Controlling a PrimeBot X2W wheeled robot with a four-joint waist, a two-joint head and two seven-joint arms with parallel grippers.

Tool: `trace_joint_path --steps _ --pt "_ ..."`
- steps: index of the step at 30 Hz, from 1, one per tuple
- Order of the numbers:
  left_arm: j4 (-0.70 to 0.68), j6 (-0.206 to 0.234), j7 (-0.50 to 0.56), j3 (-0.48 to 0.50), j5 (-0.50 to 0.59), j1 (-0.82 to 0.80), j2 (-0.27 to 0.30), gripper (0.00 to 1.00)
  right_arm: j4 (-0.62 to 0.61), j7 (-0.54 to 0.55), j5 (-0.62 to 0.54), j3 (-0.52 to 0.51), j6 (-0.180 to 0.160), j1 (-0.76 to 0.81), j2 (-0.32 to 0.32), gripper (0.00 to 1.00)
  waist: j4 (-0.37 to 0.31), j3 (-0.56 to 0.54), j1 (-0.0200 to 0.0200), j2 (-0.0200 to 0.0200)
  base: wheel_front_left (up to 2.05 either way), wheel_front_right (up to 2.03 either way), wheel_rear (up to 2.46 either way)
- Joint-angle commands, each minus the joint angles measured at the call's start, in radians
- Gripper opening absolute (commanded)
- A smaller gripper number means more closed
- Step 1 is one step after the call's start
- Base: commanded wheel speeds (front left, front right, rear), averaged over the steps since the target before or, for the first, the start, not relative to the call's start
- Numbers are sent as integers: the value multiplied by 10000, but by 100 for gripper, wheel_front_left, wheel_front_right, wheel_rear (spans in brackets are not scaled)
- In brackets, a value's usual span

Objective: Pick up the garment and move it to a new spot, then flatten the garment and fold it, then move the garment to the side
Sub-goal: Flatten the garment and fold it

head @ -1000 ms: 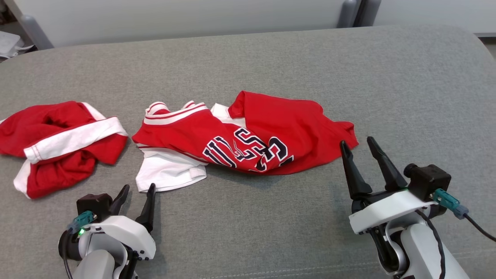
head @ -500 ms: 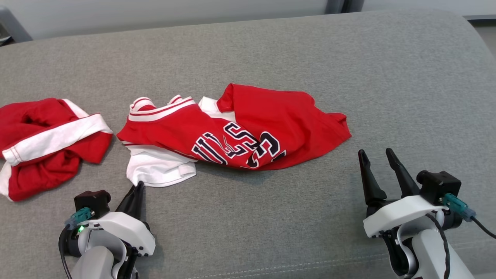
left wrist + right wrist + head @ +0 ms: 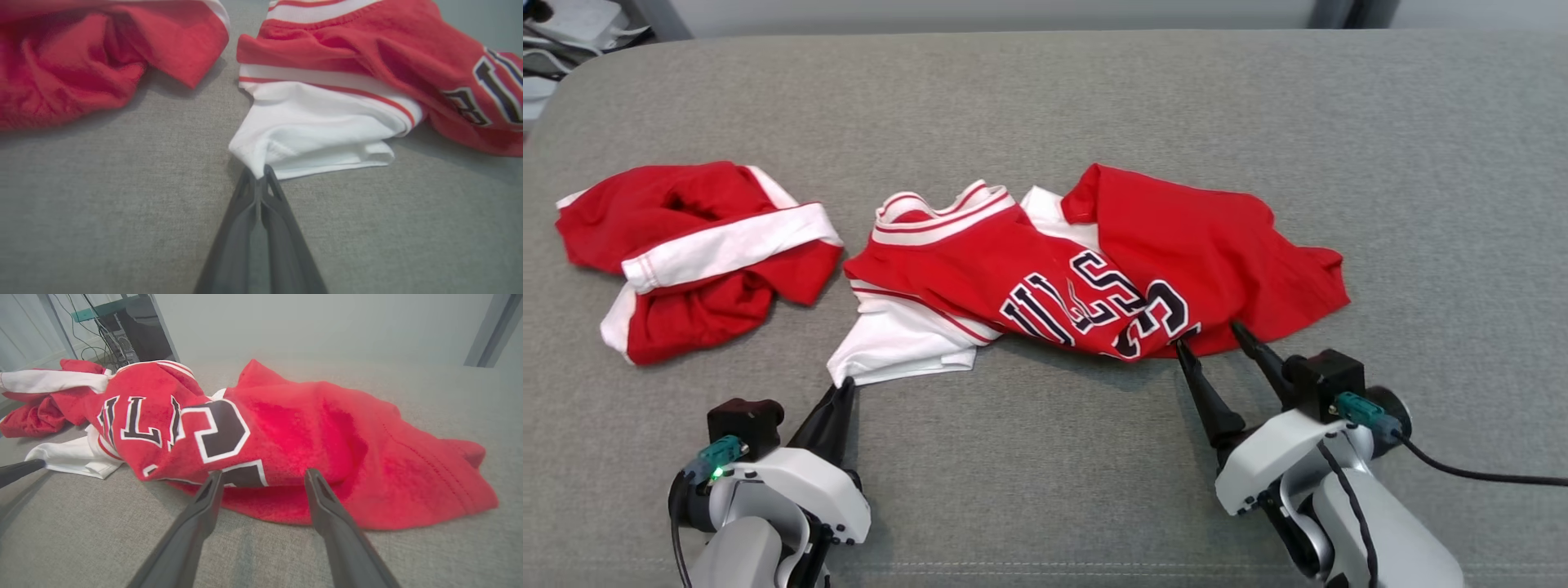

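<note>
Red jersey (image 3: 1094, 269), left end effector (image 3: 844, 384) pinching corner

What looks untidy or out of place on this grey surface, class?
The jersey lies crumpled, its lettering skewed and a white flap pinched by the left gripper. A second red-and-white garment sits bunched to its left.

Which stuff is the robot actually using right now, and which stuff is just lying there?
In the job: lettered jersey, its white corner pinched by the shut left end effector; open right end effector at its red hem.
Just lying about: other red and white garment to its left; grey cushion underneath.
</note>
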Motion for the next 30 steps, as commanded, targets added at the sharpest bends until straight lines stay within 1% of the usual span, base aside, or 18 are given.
trace_joint_path --steps 1,7,9,11,12,13,14,17,20,21,23,26,30 --pt "-244 -69 -59 196 -72 -130 239 0 -91 -117 -367 141 2 -418 72 100 232 50 0 0 0 0 0" --pt "-411 -69 -59 -172 -93 -178 179 0 326 -117 -1781 65 2 -1135 72 100 676 150 0 0 0 0 0" --pt "-399 -69 -59 -265 -109 -160 175 0 862 -114 -2055 42 2 -1276 72 100 775 147 0 0 0 0 0" --pt "-371 -69 -59 -373 -138 -160 160 0 1528 135 -2190 105 2 -1475 72 100 874 123 0 0 0 0 0" --pt "-359 -69 -59 -420 -154 -165 151 0 1785 256 -2195 86 2 -1577 72 44 921 104 0 0 0 0 0" --pt "-351 -69 -59 -464 -167 -176 142 0 2016 414 -2182 99 2 -1675 72 15 965 94 0 0 0 0 0" --pt "-353 -69 -59 -501 -183 -193 132 0 2171 500 -2024 162 2 -1777 72 0 1003 91 0 0 0 0 0" --pt "-413 -69 -59 -588 -212 -240 105 0 2312 381 -1574 296 2 -2191 72 0 1103 60 0 0 0 0 0" --pt "-500 -69 -59 -646 -216 -266 91 0 2102 20 -1521 -220 2 -2831 72 0 1173 61 0 0 0 0 0" --pt "-500 -69 -59 -646 -216 -266 91 0 2102 20 -1521 -220 2 -2831 72 0 1173 61 0 0 0 0 0" --pt "-556 -69 -59 -732 -210 -286 61 0 2038 -64 -2009 -774 2 -3386 60 0 1265 94 0 0 0 0 0" --pt "-655 -69 -59 -932 -212 -344 -26 0 2035 -97 -2738 -1682 2 -4315 -147 0 1523 236 0 0 0 0 0" --pt "-829 -69 -59 -1358 -295 -554 -201 0 2736 11 -3720 -2735 2 -5475 -467 0 2084 551 0 0 0 0 0"
